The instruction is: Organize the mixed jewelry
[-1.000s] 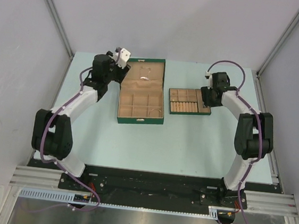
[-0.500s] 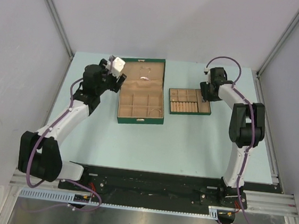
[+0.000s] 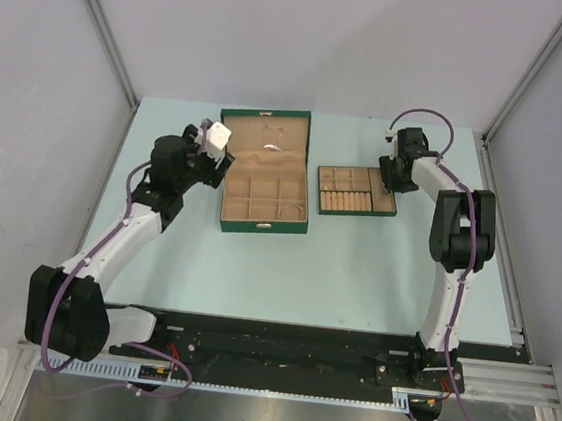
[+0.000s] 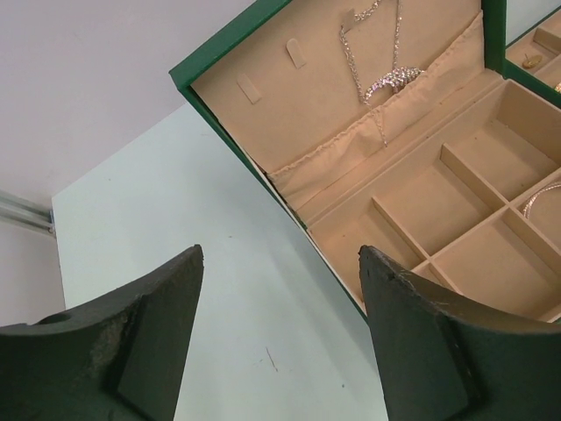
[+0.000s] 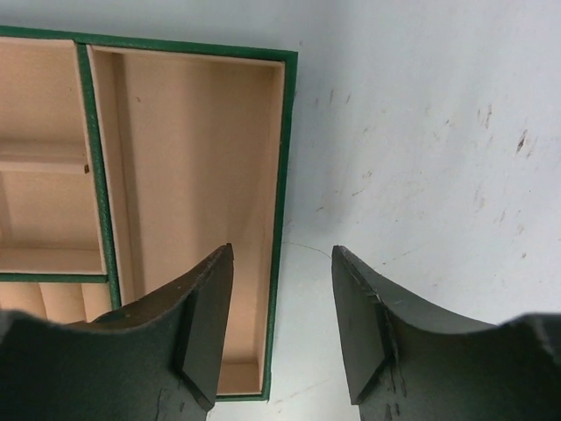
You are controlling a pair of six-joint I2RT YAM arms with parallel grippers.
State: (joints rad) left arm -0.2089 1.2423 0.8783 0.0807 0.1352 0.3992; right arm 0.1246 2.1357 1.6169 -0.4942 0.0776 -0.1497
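The thin chain necklace with a sparkly pendant cluster [image 4: 393, 79] lies on the tan inside of the green box's open lid [image 3: 266, 134]. A thin bangle [image 4: 543, 200] shows in one tan compartment at the right edge of the left wrist view. A tiny gold-looking piece [image 4: 532, 60] lies in the small divided tray [image 3: 355, 191]. My left gripper [image 3: 220, 164] [image 4: 280, 254] is open and empty, above the table just left of the box. My right gripper [image 3: 390, 177] [image 5: 282, 254] is open and empty, its jaws on either side of the tray's right green wall [image 5: 282, 158].
The green box [image 3: 262, 227] with tan compartments sits mid-table, the small tray just right of it. Grey walls and metal rails enclose the pale blue table [image 3: 354, 279]. The tray's long right compartment [image 5: 193, 175] holds nothing.
My left gripper has drawn back from the lid's far left corner toward the near left of the box. My right gripper has come down a little; it stays at the tray's right end.
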